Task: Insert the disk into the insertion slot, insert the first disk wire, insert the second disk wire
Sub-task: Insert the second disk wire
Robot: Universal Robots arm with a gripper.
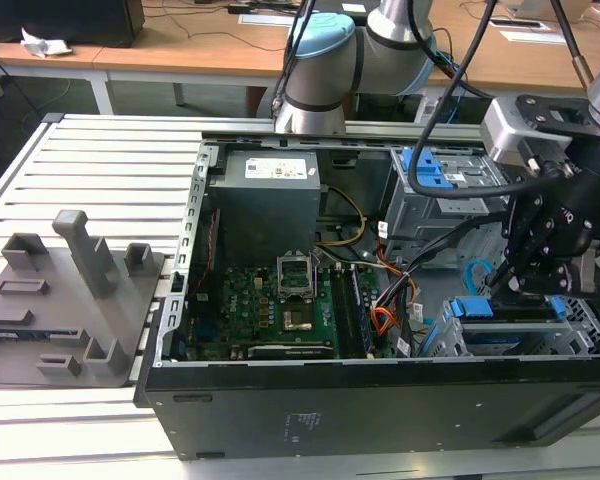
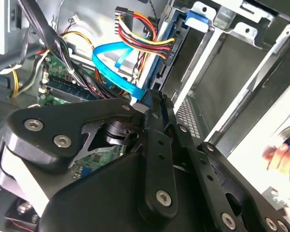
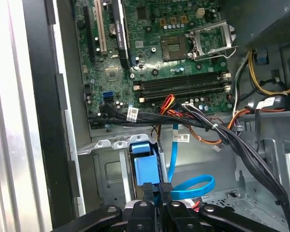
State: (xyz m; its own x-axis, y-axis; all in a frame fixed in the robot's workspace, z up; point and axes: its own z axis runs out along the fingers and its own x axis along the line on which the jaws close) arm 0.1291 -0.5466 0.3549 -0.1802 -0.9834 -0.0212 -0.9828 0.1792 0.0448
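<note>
While my fingers (image 2: 154, 121) clench the flat blue wire (image 2: 108, 60) beside the blue-framed silver disk (image 3: 146, 166), tilt could block its seating.

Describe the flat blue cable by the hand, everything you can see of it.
The blue cable is a thin, flat, light-blue ribbon, glossy like plastic. It comes from the motherboard side, curls into a slack loop inside the grey case beside the disk in its blue frame, and its end sits between the fingertips of the hand, which is shut on it.
</note>
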